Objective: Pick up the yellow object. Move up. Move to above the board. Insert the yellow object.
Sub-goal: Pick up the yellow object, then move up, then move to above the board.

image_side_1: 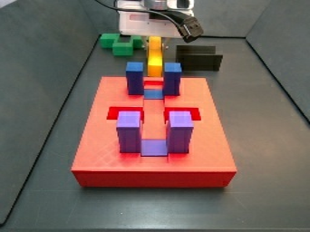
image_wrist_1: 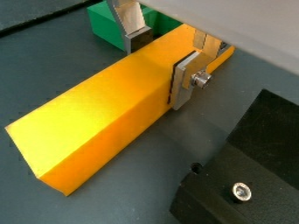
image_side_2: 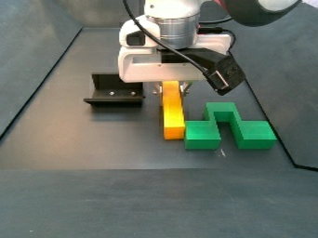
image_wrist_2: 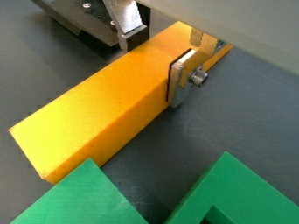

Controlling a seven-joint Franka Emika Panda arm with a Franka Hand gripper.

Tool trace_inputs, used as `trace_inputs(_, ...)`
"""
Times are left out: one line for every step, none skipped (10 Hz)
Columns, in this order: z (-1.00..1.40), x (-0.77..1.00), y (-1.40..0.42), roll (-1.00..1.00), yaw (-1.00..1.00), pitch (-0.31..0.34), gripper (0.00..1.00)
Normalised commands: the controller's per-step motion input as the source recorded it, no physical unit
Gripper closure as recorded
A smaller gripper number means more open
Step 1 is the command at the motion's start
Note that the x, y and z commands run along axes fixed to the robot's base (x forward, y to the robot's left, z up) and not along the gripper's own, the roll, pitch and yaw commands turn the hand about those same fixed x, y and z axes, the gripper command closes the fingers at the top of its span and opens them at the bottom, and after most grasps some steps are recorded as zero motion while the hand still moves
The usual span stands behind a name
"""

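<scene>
We see the bench (image_side_1: pixel 260 136), dark grey, carrying everything. The board (image_side_1: pixel 151 154), a red slab, lies near in a side view, with purple posts (image_side_1: pixel 129 130) at its near end and blue posts (image_side_1: pixel 136 74) at its far end. The green block (image_side_2: pixel 228 128) sits just beside the yellow object (image_side_2: pixel 172 113); we also see it in both wrist views (image_wrist_2: pixel 105 199). The fixture (image_side_2: pixel 112 91), a dark bracket, stands on the other side of the bar, apart from it. The yellow object lies flat on the bench beyond the far edge of the board (image_side_1: pixel 157 53). The gripper (image_wrist_1: pixel 163 59) is down over the middle of the bar, and its silver fingers (image_wrist_1: pixel 187 80) stand on either side of the bar's width, clamped against its sides as far as we can tell.
</scene>
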Motion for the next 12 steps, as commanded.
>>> trace_inputs(0.00,0.00,0.00,0.00,0.00,0.000,1.00)
trace_inputs(0.00,0.00,0.00,0.00,0.00,0.000,1.00)
trace_inputs(0.00,0.00,0.00,0.00,0.00,0.000,1.00)
trace_inputs(0.00,0.00,0.00,0.00,0.00,0.000,1.00)
trace_inputs(0.00,0.00,0.00,0.00,0.00,0.000,1.00)
trace_inputs(0.00,0.00,0.00,0.00,0.00,0.000,1.00)
trace_inputs(0.83,0.00,0.00,0.00,0.00,0.000,1.00)
trace_inputs(0.76,-0.06,0.02,-0.01,0.04,0.041,1.00)
trace_inputs(0.49,-0.07,0.01,-0.01,0.04,0.052,1.00)
trace_inputs(0.30,-0.04,0.01,-0.01,0.03,0.034,1.00)
trace_inputs(1.40,0.00,0.00,0.00,0.00,0.000,1.00)
trace_inputs(1.40,-0.01,0.00,0.00,0.00,0.014,1.00)
